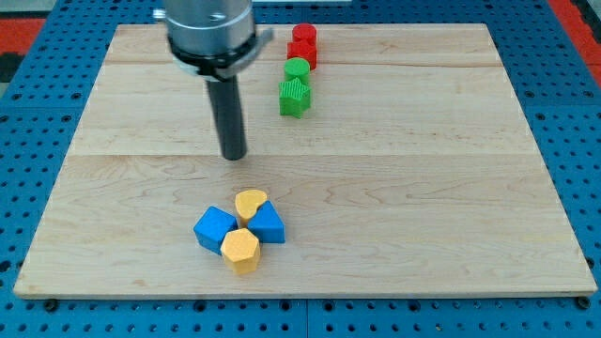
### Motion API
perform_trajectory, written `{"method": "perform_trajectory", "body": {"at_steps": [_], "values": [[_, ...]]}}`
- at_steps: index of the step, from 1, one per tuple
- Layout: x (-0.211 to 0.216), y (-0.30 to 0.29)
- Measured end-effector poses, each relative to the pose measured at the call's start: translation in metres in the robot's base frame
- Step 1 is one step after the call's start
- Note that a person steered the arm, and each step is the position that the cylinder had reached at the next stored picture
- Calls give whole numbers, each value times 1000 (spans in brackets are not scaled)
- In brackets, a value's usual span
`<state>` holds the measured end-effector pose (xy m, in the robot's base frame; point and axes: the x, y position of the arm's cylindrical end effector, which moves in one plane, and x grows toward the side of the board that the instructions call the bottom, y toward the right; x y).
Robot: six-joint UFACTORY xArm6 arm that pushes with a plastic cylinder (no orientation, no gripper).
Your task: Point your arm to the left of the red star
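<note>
My tip [234, 156] rests on the wooden board [423, 188], left of centre. Two red blocks stand at the view's top: one [303, 36] above the other [302, 53]; I cannot tell which is the star. They lie up and to the right of my tip, well apart from it. Below them stand a green round block [297, 69] and a green star-like block [294, 97].
A cluster sits near the view's bottom, below my tip: a yellow heart [250, 203], a blue block [215, 228], a blue triangle-like block [269, 224] and a yellow hexagon-like block [240, 251]. A blue pegboard [38, 188] surrounds the board.
</note>
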<state>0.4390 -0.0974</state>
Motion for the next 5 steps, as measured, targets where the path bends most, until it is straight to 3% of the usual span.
{"method": "perform_trajectory", "body": {"at_steps": [2, 5], "values": [[-5, -5], [-113, -1]]}}
